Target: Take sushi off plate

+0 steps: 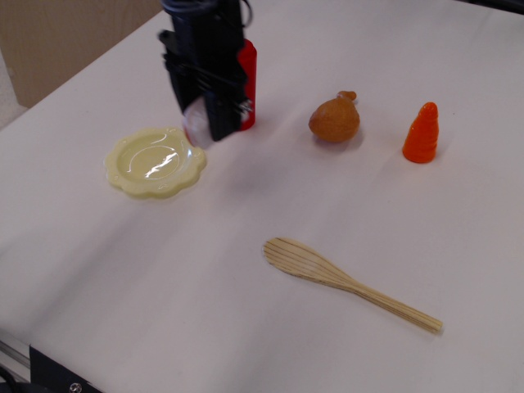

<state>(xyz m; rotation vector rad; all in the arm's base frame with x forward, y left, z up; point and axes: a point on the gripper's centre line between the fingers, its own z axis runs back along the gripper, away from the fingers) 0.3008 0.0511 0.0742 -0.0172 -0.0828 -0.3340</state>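
we see the black gripper (206,119) hanging above the table (246,327), its fingers (223,115) closed on the sushi (196,124), which shows as a blurred whitish lump between them. the sushi is lifted clear of the table and sits just past the right rim of the plate (155,162), in front of the red squeeze bottle (246,82), which the arm partly hides. we cannot make out the pink-red edge of the sushi because of the blur. the pale yellow plate with its scalloped rim lies flat on the white table at the left, glossy in the middle, with nothing on it. to the right of the bottle rests a brown rounded toy (334,119) with a small knob on top, and further right stands an orange cone-shaped toy (422,133), upright and well apart from the rest. a wooden spoon (344,281) lies flat nearer the front edge, bowl pointing left and handle running off to the lower right, well apart from the plate and the gripper. a tan panel (65,33) shows behind the table at the upper left
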